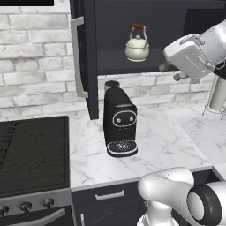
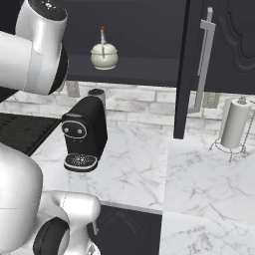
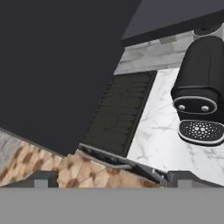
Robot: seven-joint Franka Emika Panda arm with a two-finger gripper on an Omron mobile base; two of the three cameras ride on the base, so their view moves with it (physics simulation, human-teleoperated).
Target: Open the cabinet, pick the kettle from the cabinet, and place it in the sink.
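The black cabinet (image 1: pixel 115 26) (image 2: pixel 144 30) stands with both doors swung out. On its lower shelf sits the cream kettle (image 1: pixel 137 47) (image 2: pixel 104 56) with a reddish-brown handle, upright. My gripper (image 1: pixel 171 72) hovers to the right of the kettle, near the shelf's front edge and apart from it. In the hand view the gripper (image 3: pixel 113 180) is open, its fingertips (image 3: pixel 41 180) far apart with nothing between them. It faces the left door's dark inner face (image 3: pixel 61 65). The sink is out of view.
A black coffee machine (image 1: pixel 119 121) (image 2: pixel 84 130) (image 3: pixel 199 94) stands on the marble counter (image 1: pixel 163 145) under the cabinet. The stove (image 1: pixel 33 150) (image 3: pixel 120 111) lies to the left. A paper towel holder (image 2: pixel 234 124) stands at the right. The right door (image 2: pixel 196 64) juts out over the counter.
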